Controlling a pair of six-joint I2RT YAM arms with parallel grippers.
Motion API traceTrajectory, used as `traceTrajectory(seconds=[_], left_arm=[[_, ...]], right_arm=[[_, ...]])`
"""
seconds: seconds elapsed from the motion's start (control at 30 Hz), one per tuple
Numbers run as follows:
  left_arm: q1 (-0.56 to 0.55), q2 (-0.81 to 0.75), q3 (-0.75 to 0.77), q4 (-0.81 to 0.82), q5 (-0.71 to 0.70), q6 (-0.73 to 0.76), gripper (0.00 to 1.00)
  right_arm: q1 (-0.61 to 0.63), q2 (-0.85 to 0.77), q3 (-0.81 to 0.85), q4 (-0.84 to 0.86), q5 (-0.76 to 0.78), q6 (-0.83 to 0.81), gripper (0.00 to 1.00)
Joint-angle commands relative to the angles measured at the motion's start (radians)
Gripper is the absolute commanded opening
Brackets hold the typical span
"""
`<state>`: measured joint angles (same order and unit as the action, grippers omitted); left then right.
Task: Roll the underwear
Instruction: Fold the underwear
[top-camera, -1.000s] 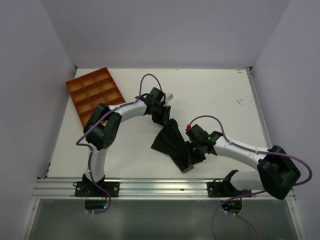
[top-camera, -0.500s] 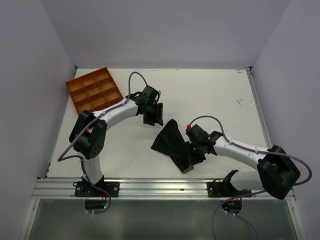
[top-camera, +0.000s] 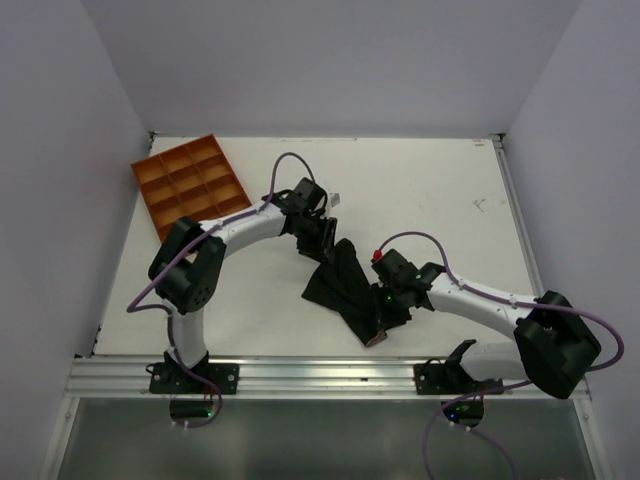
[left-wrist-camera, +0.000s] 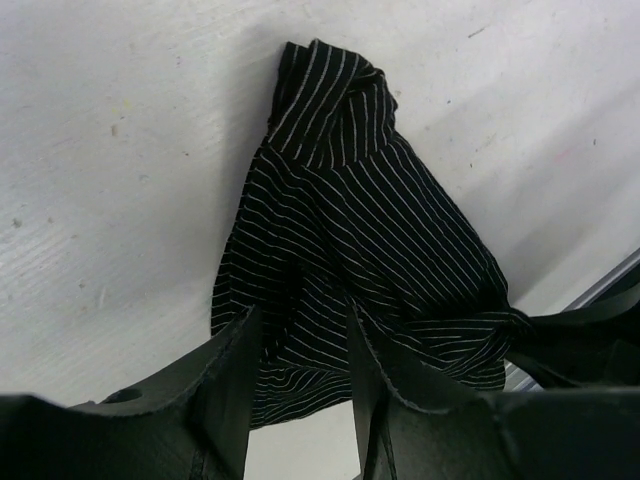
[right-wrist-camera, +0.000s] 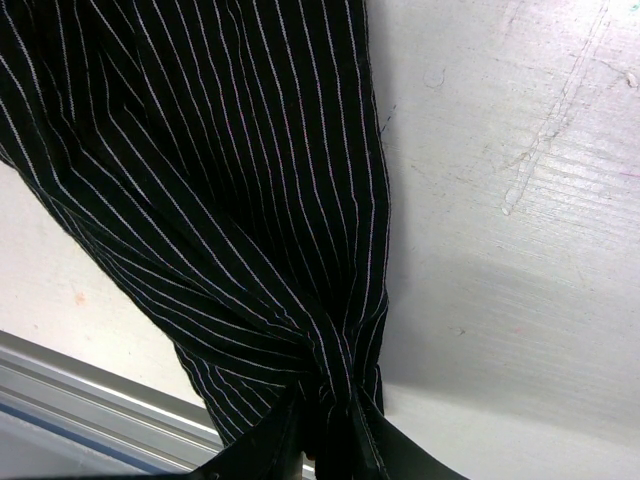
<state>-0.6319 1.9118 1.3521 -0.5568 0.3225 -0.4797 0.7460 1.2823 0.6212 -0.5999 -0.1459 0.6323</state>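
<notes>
underwear (top-camera: 345, 285): soft black pinstriped cloth, crumpled | right gripper (right-wrist-camera: 320, 440) pinches bunched corner | left gripper (left-wrist-camera: 300, 388) jaws parted

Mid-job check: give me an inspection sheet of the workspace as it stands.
Surface: white table, scuffed, with faint marks.
Job's things: black pinstriped fabric underwear, crumpled between the arms, not yet rolled.
Clutter: orange-brown compartment tray at the far left corner.
Grippers: left gripper open over the underwear's far end; right gripper shut on its near end.
Cables: purple cables loop above both arms.
Surroundings: pale walls on three sides; metal rail along the near edge.
</notes>
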Motion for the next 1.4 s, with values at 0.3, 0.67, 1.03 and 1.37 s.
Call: traceTrajectory(seconds=[0.3,0.67,1.03,1.37], left_arm=[[0.000,0.047,-0.018,0.080,0.147,0.151,0.36],[0.000,0.075,-0.011,0.060,0.164,0.176,0.21],[0.001,0.012,0.018,0.150,0.151,0.133,0.00],[0.001,0.056,0.058,0.383,0.222,0.047,0.00]], right_arm=[[0.007,0.026,-0.031,-0.031,-0.006,-0.008,0.25],[0.009,0.012,-0.035,-0.037,0.000,-0.008,0.25],[0.010,0.015,-0.037,-0.031,-0.003,-0.002,0.25],[0.009,0.015,-0.046,-0.021,-0.001,0.001,0.26]])
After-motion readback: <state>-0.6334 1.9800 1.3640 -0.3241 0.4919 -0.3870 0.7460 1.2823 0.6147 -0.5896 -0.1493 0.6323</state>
